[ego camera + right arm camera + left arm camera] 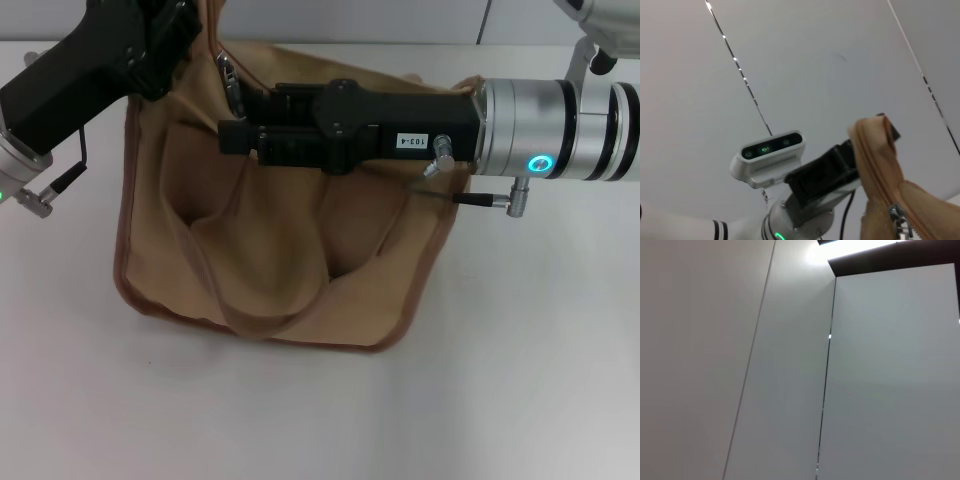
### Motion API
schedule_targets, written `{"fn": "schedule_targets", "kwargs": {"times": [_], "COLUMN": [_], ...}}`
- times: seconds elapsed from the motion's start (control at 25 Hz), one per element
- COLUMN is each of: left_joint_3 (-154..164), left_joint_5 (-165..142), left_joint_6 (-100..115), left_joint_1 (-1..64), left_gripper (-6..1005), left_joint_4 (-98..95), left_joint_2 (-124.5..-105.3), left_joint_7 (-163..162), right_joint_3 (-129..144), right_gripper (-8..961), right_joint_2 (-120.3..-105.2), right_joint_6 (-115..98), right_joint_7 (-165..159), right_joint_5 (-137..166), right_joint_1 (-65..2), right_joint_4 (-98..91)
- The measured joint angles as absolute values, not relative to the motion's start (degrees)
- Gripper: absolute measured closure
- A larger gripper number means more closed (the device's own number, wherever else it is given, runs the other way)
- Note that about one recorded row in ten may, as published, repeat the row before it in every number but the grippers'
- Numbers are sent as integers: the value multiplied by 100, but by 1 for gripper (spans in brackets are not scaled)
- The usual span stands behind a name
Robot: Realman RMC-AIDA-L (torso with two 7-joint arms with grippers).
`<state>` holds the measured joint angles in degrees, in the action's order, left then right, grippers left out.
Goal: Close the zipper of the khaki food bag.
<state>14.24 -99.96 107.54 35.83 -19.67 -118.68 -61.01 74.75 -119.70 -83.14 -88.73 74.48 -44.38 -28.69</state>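
Fingers of the right gripper [232,138] reach across the bag's [280,270] top from the robot's right, their tips next to the silver slider [229,78] near the left end of the opening. Whether they pinch the pull tab I cannot tell: from the head view the black body hides the gap, and the right wrist view shows none of its own fingers. That wrist view does show the slider [898,220] hanging close below a raised fold of tan fabric, with zipper [880,165] tape running up the fold.

Beyond the slider, the left gripper [178,40] sits at the bag's top left corner, appearing to hold the fabric there bunched and lifted; its grip is also hidden, and the left wrist view shows only blank panels. In the right wrist view its black body shows behind the raised fold.

Below both tools the bag slumps on the white table [520,400], front panel creased, pockets sagging.

Judging from this, the step in hand is the zip itself: one arm bracing the end, the other at the slider. How much of the track is already joined is hidden under the right arm. The next move probably calls for a firm hold on the tab, then a straight pull along the tape while the left arm keeps the fabric taut, so the slack cloth does not catch in the teeth.
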Motion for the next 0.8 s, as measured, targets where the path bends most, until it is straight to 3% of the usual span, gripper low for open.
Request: {"fn": "schedule_targets", "kwargs": {"times": [0.8], "left_joint_3": [1432], "left_joint_5": [-9995], "left_joint_6": [10610], "left_joint_1": [3589], "left_gripper": [951], "left_joint_4": [-1932], "left_joint_2": [-11890], "left_joint_7": [-6019], "right_joint_3": [7446], "right_gripper": [352], "right_joint_2": [-11971], "right_joint_6": [-8335], "right_joint_7": [-8780], "right_joint_5": [7366], "right_joint_1": [-4452], "right_joint_4": [-2859]}}
